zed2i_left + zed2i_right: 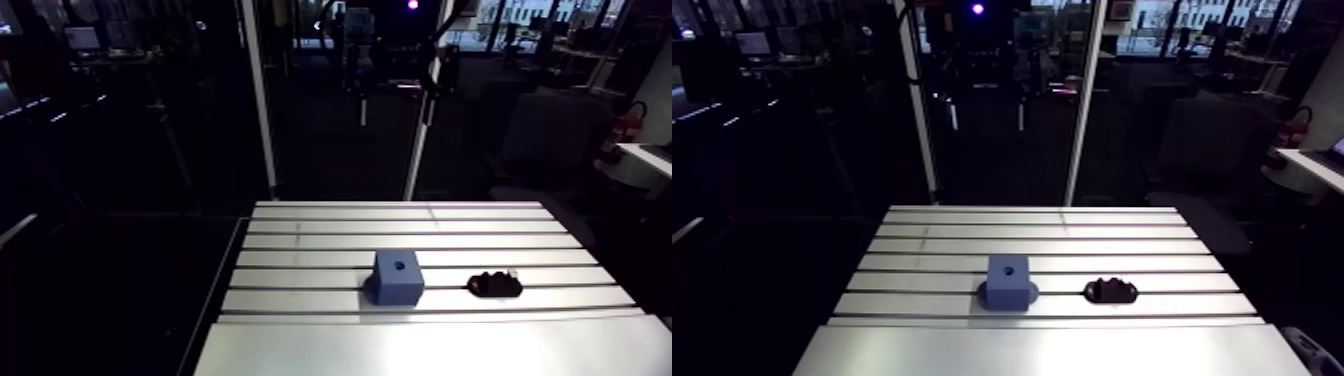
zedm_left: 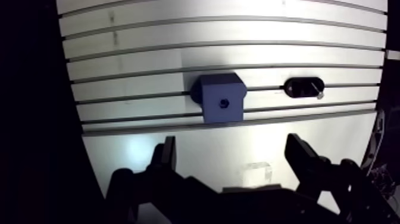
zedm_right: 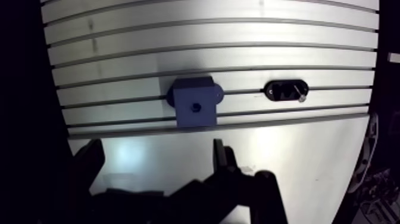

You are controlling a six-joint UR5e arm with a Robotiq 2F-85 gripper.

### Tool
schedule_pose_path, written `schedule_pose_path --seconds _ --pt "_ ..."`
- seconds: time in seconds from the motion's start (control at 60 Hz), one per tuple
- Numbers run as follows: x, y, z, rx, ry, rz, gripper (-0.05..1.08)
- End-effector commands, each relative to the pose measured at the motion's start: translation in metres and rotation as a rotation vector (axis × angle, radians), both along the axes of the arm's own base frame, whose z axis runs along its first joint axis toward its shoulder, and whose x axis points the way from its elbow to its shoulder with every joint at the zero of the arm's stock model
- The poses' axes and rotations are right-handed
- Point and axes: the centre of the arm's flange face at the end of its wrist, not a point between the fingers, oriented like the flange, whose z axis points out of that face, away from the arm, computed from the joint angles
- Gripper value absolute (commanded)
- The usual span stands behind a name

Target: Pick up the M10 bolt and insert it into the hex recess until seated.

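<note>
Bolt [image 2: 309, 89] stands up in a black oval holder [image 2: 296, 87] on the table [image 2: 178, 36], dark and small, hard to read. Its long axis points roughly upward, not along the table slots or the holder's long axis. A bright metal end shows at the holder's far side from the block, tipped slightly toward the gripper; cannot tell whether that end is head or tip. Blue block [image 2: 223, 98] sits beside the holder, apart from it, on the same strip of table and straddling a slot. The block stands upright and a rounded base pokes out at its sides. The recess [image 2: 224, 103] is a small dark hole in the middle of the top face, opening upward. In the arm view the block is about mid-table and the holder is to its right, both on the near half of the slotted area, with a smooth plate nearer the camera. In the wrist view the gripper [image 2: 231, 143] hangs high over the smooth plate, looking down, short of both block and holder. The block is ahead of it, roughly in line with the gap, and the holder is ahead and off toward one finger's side. Fingers [image 2: 163, 158] are spread wide, released, with only bare table between them.
</note>
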Motion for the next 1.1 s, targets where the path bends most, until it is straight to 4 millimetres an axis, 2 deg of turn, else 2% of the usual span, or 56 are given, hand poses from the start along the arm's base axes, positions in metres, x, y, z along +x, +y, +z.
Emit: schedule_pose_path --seconds 0.017,0.717,0.983,1.1 --pt "-0.014 -0.027 -0.004 -0.001 -0.002 0.067 0.01" --pt "-0.015 -0.026 -0.003 0.0 0.007 0.068 0.01" --pt "-0.012 -0.017 -0.011 0.001 0.031 0.12 0.01" --pt "-0.011 -0.003 -0.017 0.008 0.046 0.109 0.01"
